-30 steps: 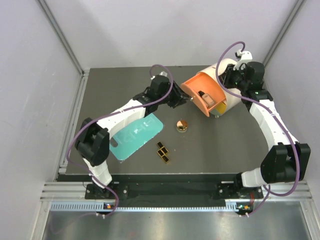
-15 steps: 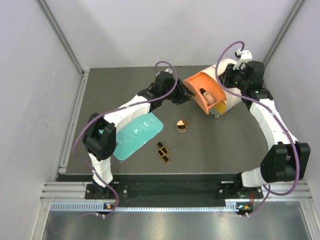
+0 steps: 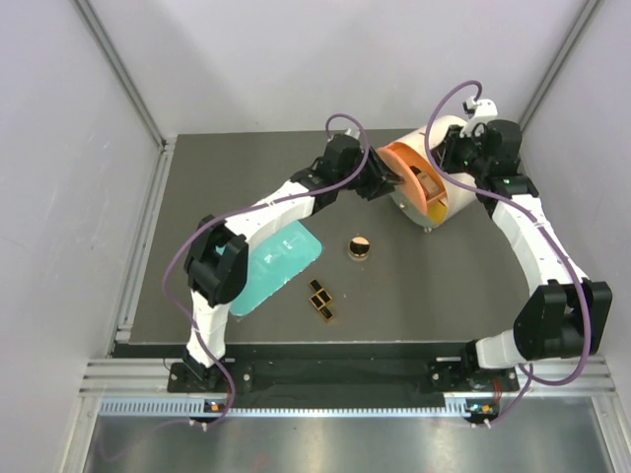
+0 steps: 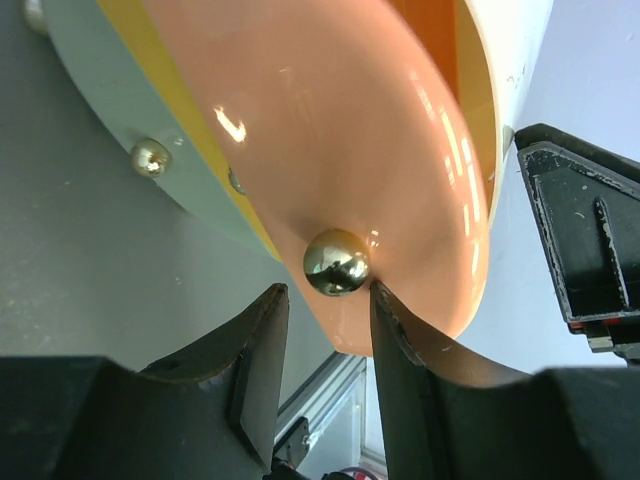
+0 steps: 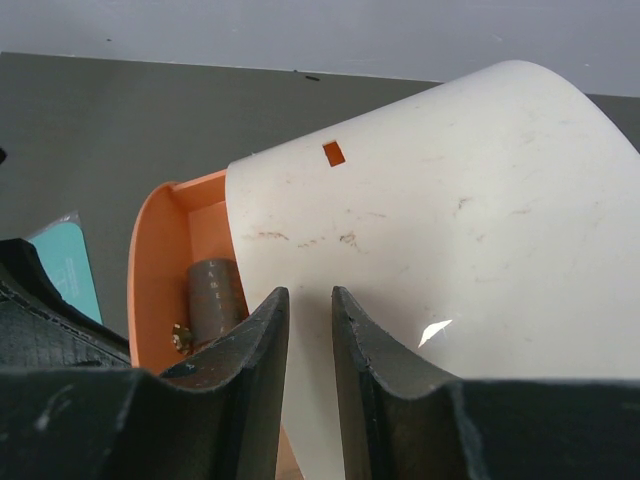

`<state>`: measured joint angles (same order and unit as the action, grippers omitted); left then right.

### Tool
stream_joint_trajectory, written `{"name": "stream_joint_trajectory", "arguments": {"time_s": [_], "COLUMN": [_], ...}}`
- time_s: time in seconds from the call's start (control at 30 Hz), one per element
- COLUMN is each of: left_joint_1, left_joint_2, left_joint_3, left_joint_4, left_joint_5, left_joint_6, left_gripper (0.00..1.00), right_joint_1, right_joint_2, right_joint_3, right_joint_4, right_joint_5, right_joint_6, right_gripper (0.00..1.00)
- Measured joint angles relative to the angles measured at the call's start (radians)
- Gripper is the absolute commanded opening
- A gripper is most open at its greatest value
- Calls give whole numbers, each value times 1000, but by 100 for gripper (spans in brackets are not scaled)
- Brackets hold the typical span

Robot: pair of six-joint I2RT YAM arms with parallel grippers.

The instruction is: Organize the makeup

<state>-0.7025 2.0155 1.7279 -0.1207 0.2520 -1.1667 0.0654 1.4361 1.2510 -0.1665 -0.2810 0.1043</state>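
Observation:
A round gold-and-black compact [image 3: 360, 246] and small black gold-panned palettes [image 3: 320, 299] lie loose on the dark table. The dark cap of a tube [image 5: 214, 298] shows inside the orange drawer [image 3: 405, 169], which sticks partly out of the white drum [image 3: 446, 130]. My left gripper [image 3: 380, 183] is open at the drawer front [image 4: 340, 130]. The gold knob [image 4: 337, 262] sits just beyond its tips [image 4: 325, 290], touching the right finger and clear of the left one. My right gripper [image 3: 456, 148] rests over the drum's top wall [image 5: 430, 250], its jaws [image 5: 310, 295] narrowly open with nothing between them.
A flat teal tray [image 3: 271, 264] lies left of the palettes, beside the left arm's forearm. The drum stands at the back right on small gold feet [image 4: 150, 157]. Grey walls with metal frame posts close in the table on three sides.
The left arm has stretched to the right, and the orange drawer has slid further into the drum. The right gripper, compact, palettes and tray have stayed put.

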Motion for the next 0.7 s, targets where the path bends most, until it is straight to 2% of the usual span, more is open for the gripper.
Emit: {"name": "stream_joint_trajectory", "arguments": {"time_s": [0.7], "left_joint_1": [-22], "left_joint_2": [195], "left_joint_3": [212], "left_joint_4": [9], "left_joint_5": [63], "left_joint_6": [-51], "left_gripper": [44], "right_joint_1": [0], "right_joint_2": [-9], "right_joint_3": [-8], "right_joint_4": [-3], "right_joint_5": [11], "right_joint_6": [0], "right_gripper": [26]}}
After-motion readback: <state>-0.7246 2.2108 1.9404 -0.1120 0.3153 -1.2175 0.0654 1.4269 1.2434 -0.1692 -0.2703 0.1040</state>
